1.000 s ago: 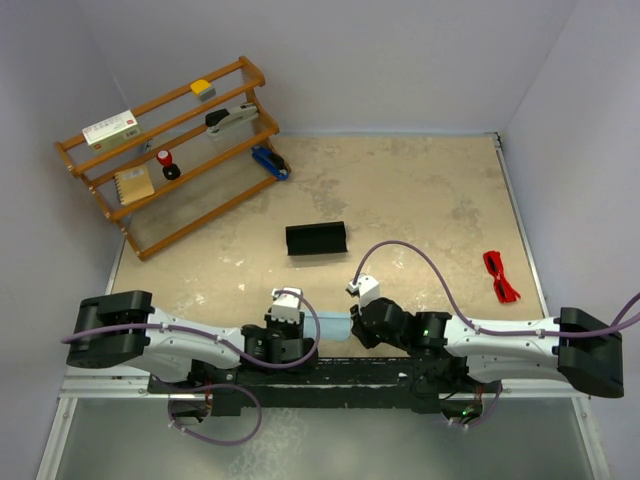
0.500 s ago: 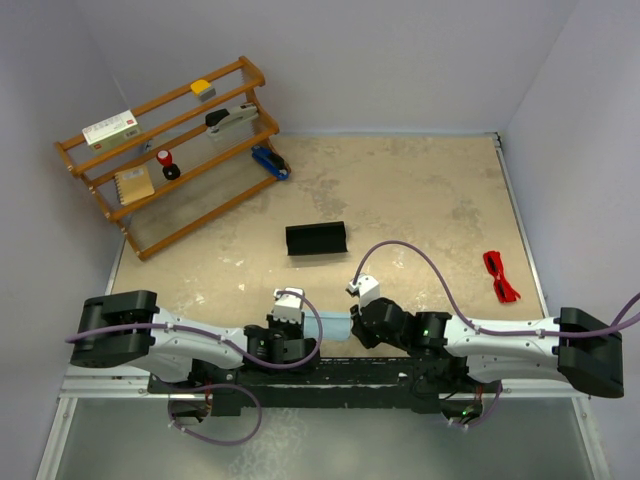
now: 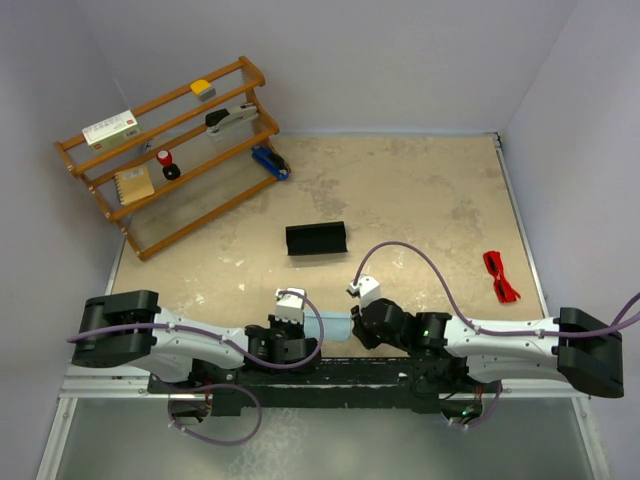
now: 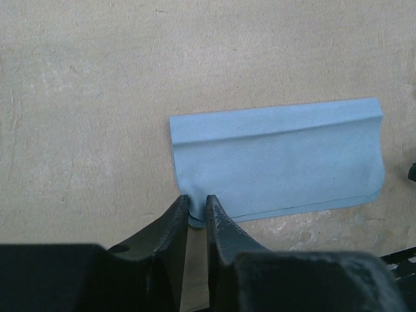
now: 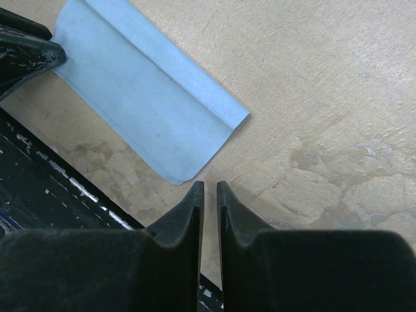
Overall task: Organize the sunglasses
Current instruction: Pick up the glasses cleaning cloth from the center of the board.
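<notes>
The left claw (image 4: 196, 203) has its tips a slit apart at the near corner of the pale blue folded cloth (image 4: 279, 162); whether they bite it I cannot tell. The right claw (image 5: 210, 188), nearly closed and empty, sits beside the other corner. The small red folded sunglasses (image 3: 500, 277) lie far right on the tabletop (image 3: 420, 190), well apart. So thin a corner could slip free.

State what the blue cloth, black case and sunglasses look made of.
The blue cloth looks like matte fabric, perhaps microfibre: it bends into a rounded fold. The black case holds a boxy shape: rigid, maybe plastic. The sunglasses look like red plastic, thin-framed.
</notes>
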Controlling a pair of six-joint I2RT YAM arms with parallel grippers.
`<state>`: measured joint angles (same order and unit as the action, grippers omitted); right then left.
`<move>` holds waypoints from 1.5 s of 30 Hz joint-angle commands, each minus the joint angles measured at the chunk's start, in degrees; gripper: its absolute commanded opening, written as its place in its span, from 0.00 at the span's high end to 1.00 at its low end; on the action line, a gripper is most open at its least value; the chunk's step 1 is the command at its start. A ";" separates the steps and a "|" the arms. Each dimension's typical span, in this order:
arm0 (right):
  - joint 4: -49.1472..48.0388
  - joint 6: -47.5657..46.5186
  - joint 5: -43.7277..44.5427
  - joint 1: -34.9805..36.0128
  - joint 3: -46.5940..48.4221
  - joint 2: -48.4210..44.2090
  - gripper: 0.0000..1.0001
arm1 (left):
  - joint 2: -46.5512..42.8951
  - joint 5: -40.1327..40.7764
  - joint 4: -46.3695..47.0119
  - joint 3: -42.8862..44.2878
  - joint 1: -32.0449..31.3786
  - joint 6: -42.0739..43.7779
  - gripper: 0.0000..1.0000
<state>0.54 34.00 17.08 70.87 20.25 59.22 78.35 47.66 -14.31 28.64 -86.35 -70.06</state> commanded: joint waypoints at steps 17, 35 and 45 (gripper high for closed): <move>1.98 1.62 2.64 0.19 1.76 -1.56 0.85 | 0.92 -1.01 1.61 1.91 -0.53 0.07 1.00; 6.22 14.81 10.71 4.22 7.77 8.38 0.83 | -1.10 -2.51 4.53 -0.07 -2.29 1.13 1.00; 9.98 17.40 14.21 5.61 9.62 9.57 0.74 | -3.46 -2.52 5.85 -2.14 -2.51 1.84 1.00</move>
<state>7.97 49.23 27.55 76.16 27.51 69.38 76.31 44.95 -10.68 27.07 -88.31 -69.34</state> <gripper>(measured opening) 0.253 0.003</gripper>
